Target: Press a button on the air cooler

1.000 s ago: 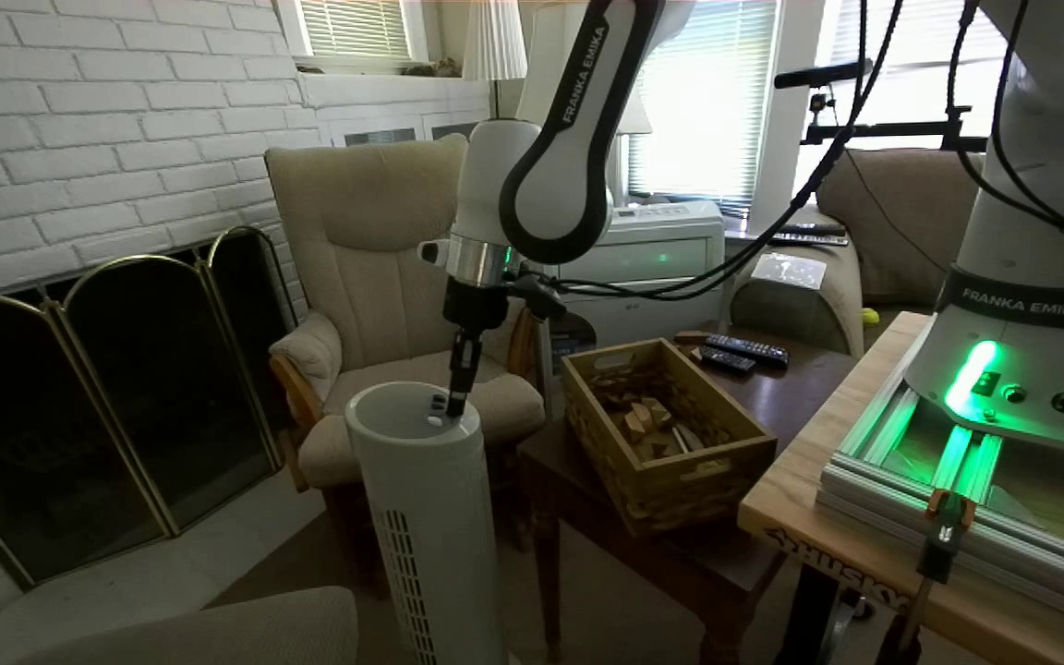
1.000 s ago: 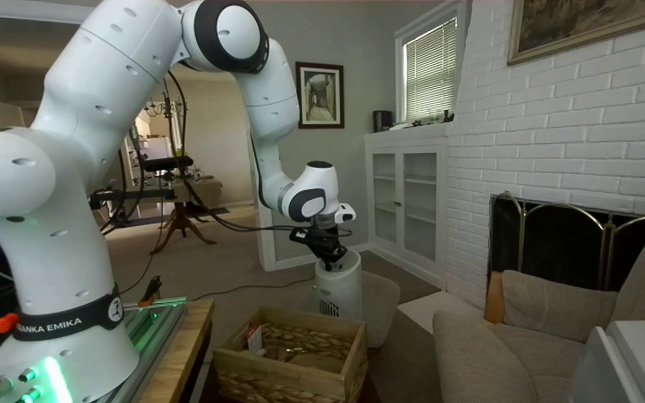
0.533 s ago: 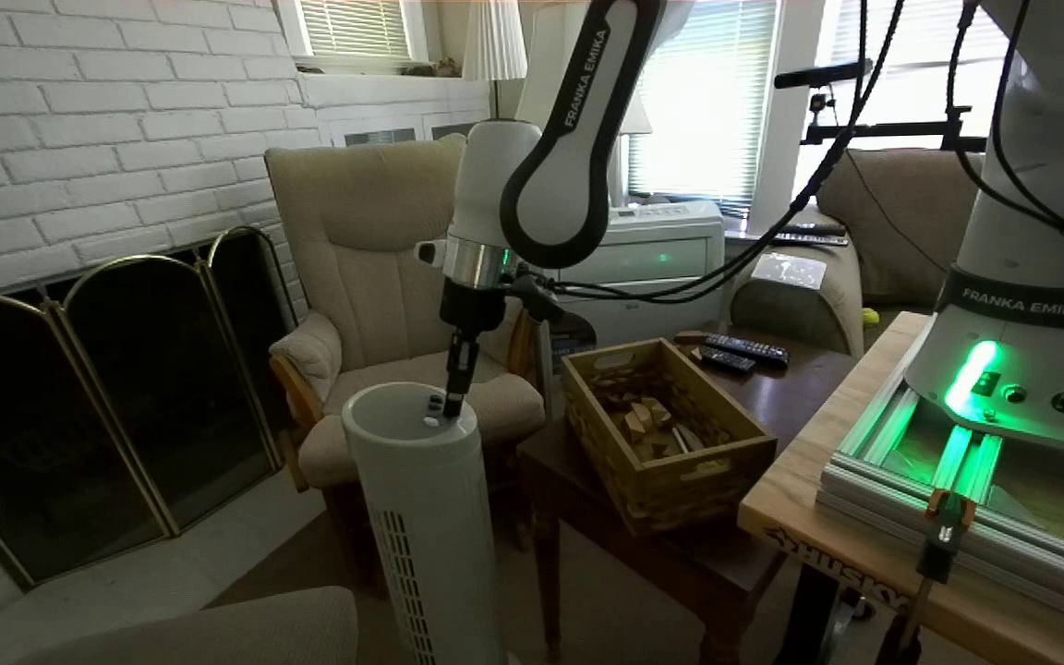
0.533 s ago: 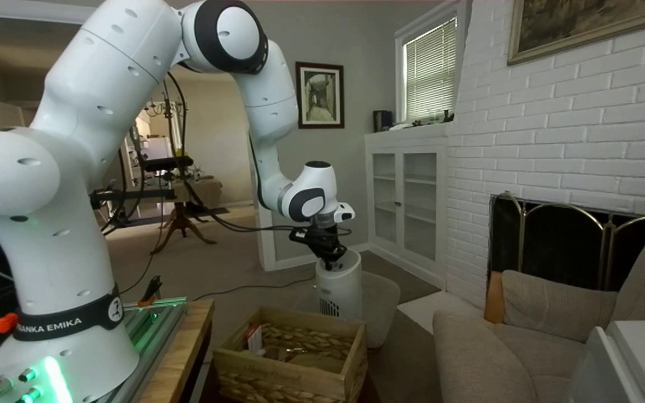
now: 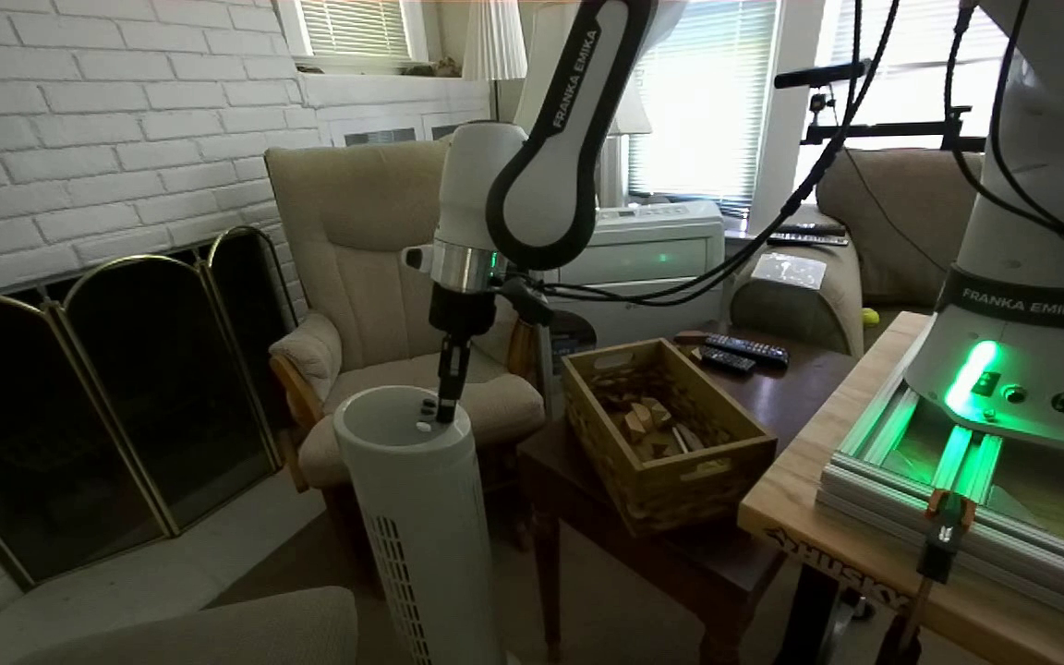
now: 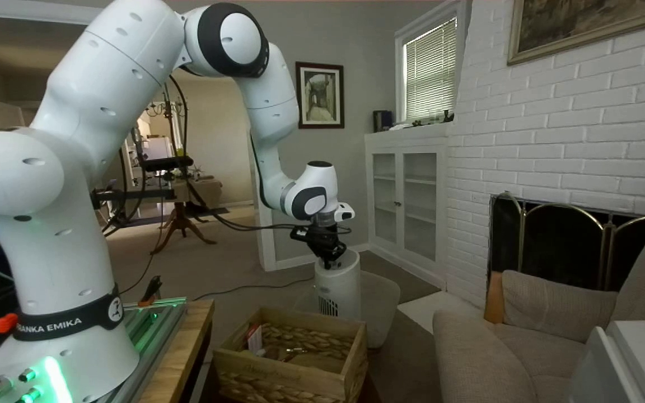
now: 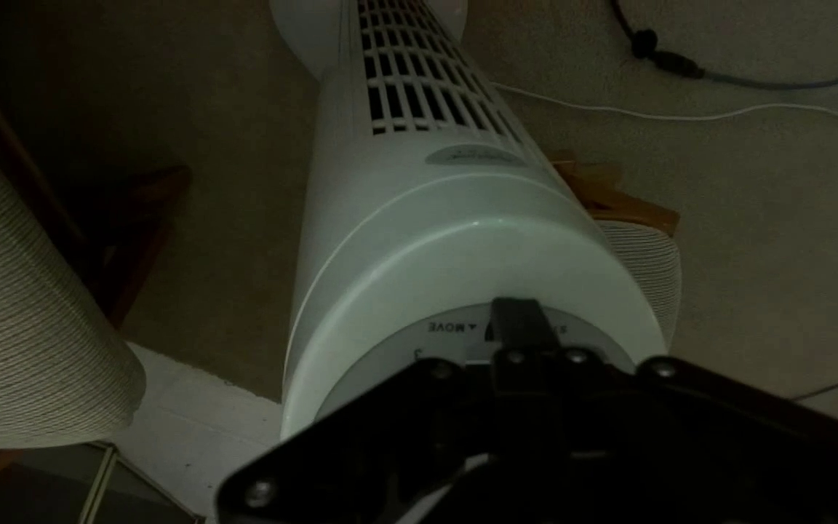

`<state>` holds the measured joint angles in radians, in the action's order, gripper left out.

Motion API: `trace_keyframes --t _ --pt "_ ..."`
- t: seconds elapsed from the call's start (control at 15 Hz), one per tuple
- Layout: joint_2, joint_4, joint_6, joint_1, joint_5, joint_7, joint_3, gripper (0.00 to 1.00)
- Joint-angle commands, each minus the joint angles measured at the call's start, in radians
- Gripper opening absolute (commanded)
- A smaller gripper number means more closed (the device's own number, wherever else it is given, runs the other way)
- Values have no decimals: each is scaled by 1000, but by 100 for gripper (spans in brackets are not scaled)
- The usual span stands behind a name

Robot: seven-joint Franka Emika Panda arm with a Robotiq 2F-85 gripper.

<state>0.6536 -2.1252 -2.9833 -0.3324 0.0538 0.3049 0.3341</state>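
The white air cooler tower [image 5: 435,526] stands between the armchair and the side table; it also shows in an exterior view [image 6: 347,294] and the wrist view [image 7: 477,251]. Its top holds a grey control panel [image 7: 452,327] with "MOVE" and a "3" printed upside down in the wrist view. Small dark buttons [image 5: 429,405] and a white one [image 5: 424,427] show beside the fingertips. My gripper [image 5: 445,418] is shut and empty, pointing down into the recessed top; the fingertips [image 7: 524,324] overlap the panel's edge beside "MOVE". The arm hides the rest of the panel. Whether they touch a button I cannot tell.
A woven basket [image 5: 601,453] with wooden blocks stands on a dark side table [image 5: 800,383] with remote controls [image 5: 749,349]. A beige armchair [image 5: 384,212] is behind the cooler. A wide white boxy appliance [image 5: 652,249] stands farther back. A white cord [image 7: 652,116] lies on the floor.
My gripper has moved slightly left and down in an exterior view. The cooler's top has shifted left with it, so the tower leans a little more. The gripper stays shut.
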Motion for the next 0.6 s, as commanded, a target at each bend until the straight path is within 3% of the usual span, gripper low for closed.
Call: trace_keyframes --t 0.0,0.2,0.27,0.33,0.53 --pt "13 -6 2 -9 42 -43 -14 0" --pt "-92 -105 -17 -19 34 -81 -25 0" --pt "-124 -141 -28 -14 29 -92 -21 25" --pt "-168 -183 -44 -23 30 -114 -33 1" --pt "-285 -313 -112 -26 25 -155 -35 1"
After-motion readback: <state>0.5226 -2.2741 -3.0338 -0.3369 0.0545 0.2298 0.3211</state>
